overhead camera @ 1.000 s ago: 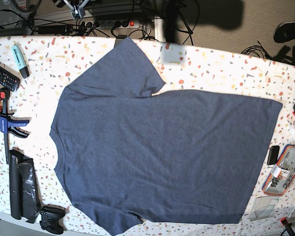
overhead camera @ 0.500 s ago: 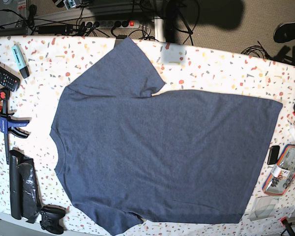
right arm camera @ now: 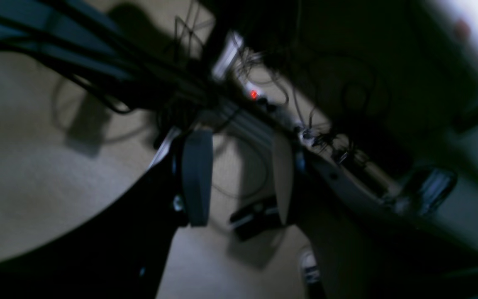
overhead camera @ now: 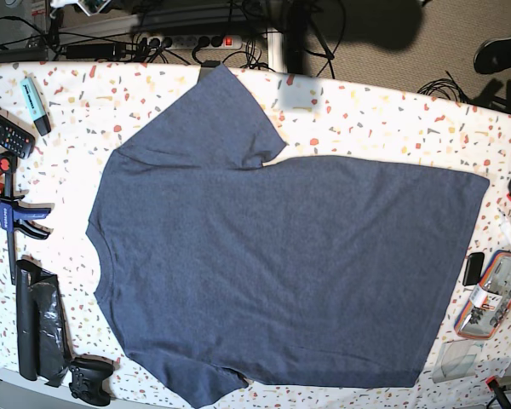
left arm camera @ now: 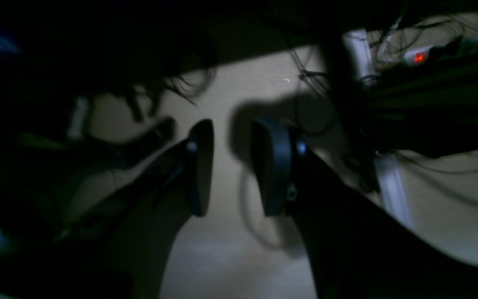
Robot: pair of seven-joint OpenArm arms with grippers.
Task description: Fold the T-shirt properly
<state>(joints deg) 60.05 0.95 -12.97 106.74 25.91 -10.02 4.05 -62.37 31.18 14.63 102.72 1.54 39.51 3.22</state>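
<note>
Speckled table (overhead camera: 383, 119) holds the T-shirt (overhead camera: 272, 256) flat, unfolded; my left gripper (left arm camera: 231, 166) and right gripper (right arm camera: 239, 178) hang empty, jaws apart, nowhere near it.

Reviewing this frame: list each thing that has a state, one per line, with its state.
T-shirt: spread flat on the table, unfolded, neckline toward the base view's left.
Left gripper: open, empty, off the table.
Right gripper: open, empty, off the table.
Power strip: switch lit red.

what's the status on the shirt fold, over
Left gripper open, right gripper open, both off the table. T-shirt flat, unfolded, untouched. Clamp and remote lie beside it, not on it.
</note>
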